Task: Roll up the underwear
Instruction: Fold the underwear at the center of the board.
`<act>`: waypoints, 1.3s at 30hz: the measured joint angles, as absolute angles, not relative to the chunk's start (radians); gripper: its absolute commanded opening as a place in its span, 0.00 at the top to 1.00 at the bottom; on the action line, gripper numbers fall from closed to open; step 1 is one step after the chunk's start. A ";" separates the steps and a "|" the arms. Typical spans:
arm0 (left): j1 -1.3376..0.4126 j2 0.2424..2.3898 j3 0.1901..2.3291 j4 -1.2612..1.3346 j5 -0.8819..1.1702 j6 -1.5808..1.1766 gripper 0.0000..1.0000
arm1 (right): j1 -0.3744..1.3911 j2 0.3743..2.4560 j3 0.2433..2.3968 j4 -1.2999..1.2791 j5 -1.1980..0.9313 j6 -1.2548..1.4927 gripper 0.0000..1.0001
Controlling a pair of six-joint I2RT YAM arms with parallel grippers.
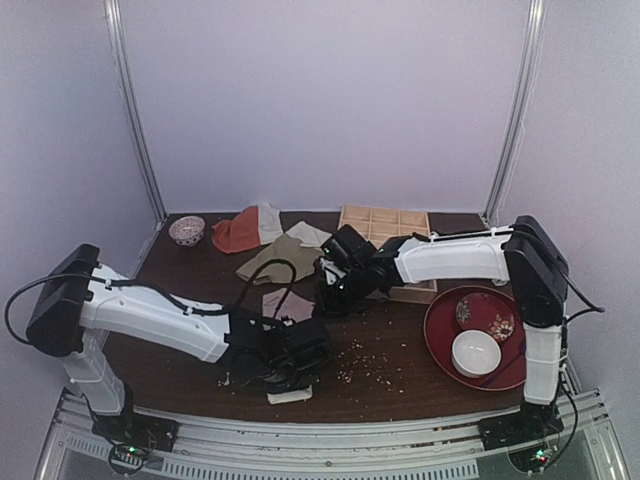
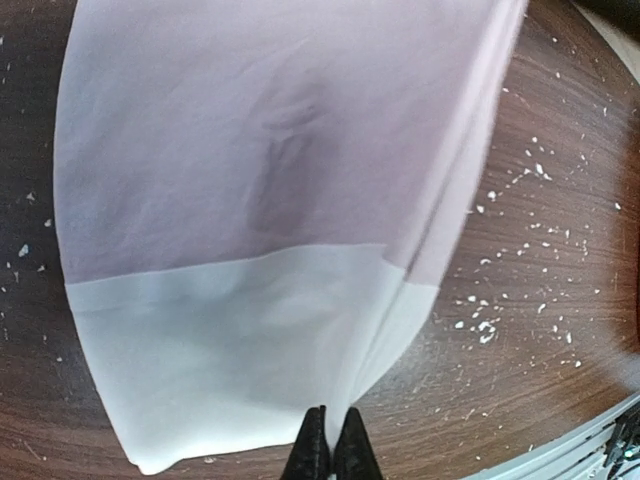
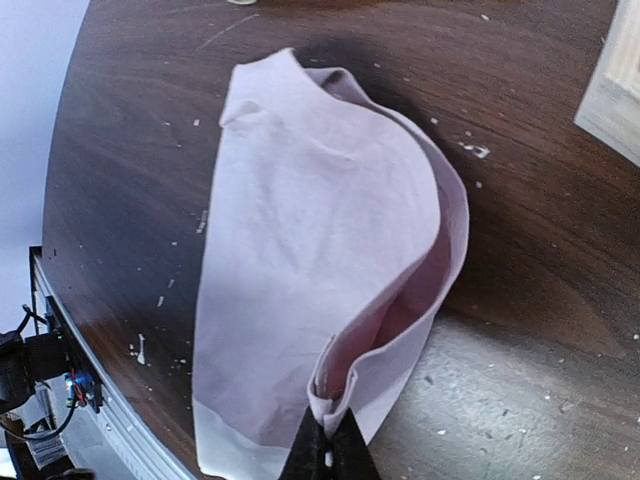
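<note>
Left jaws are pinching shut on the white waistband edge of the underwear (image 2: 270, 180), and right jaws are gripping its folded mauve edge. The garment is lying mid-surface (image 1: 415, 385) between both arms, with bare wood running open toward the red tray (image 1: 432, 330) and the front rail (image 1: 350, 430) close by. Overhead, the arms are hiding most of the cloth; the wrist views are showing its folds and the crumbs (image 2: 485, 325).

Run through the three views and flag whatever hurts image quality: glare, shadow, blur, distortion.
Top external: dim and soft, arms hiding most of the underwear. Left wrist: fisheye curves the table, the white waistband nearly washed out, crumbs sharp. Right wrist: cloth crisp, dark shadow on the wood around its lifted fold, pale glare at lower right.
</note>
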State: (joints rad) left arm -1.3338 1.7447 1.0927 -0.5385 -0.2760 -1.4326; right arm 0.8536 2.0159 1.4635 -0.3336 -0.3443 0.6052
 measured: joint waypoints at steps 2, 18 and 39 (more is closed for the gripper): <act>-1.332 1.720 1.044 -0.498 -0.272 -1.443 1.00 | 0.870 2.017 1.509 -0.361 -0.327 0.606 1.00; -1.328 1.546 0.774 -0.291 -0.268 -1.550 1.00 | 0.954 2.229 1.821 -0.543 -0.262 0.583 1.00; -1.344 1.441 0.641 -0.223 -0.297 -1.647 1.00 | 0.986 2.366 2.051 -0.637 -0.265 0.564 1.00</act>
State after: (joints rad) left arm -1.3437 1.4414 0.6411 -0.2234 -0.2974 -1.6466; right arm 0.9855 2.3661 2.0510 -0.6369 -0.2653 0.5636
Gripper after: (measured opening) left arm 0.006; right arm 0.005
